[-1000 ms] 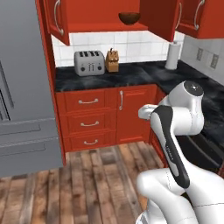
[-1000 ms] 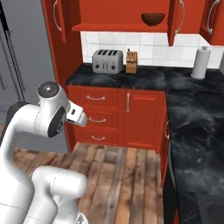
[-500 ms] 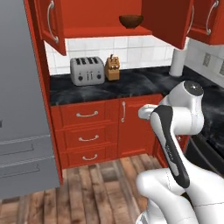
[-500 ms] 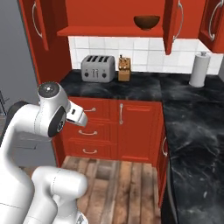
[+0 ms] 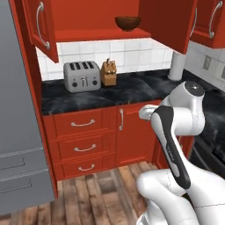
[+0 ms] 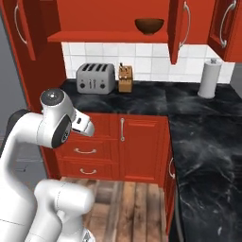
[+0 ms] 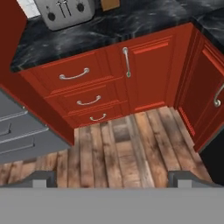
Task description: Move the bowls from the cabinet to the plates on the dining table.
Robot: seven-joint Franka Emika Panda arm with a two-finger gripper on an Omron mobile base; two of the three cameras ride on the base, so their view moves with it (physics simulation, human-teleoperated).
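Brown and glossy, one bowl [image 5: 128, 23] sits on the red inner shelf of the open wall cabinet [image 5: 105, 17], well above the black counter [image 5: 110, 90] backed by white tiles. The right base view shows it too, just left of the open right-hand door. Below it on the counter stand a silver toaster [image 5: 82, 76] and a knife block [image 5: 108, 73], with a paper towel roll [image 5: 177, 66] farther right. No second bowl can be made out on the shelf (the grey one may be hidden, or elsewhere).

The arm is folded close to the base, and the gripper [image 7: 113, 179] points down at the wooden floor [image 7: 118, 153] and the red drawers [image 7: 83, 94], its fingertips set wide apart at the bottom of the hand view with nothing between them.

Judging by this, the job is at its approach stage: the base faces the cabinet but no reach has begun. The next move calls for raising the hand high to shelf level and lining the open fingers up on the bowl's rim, clear of the door edges.
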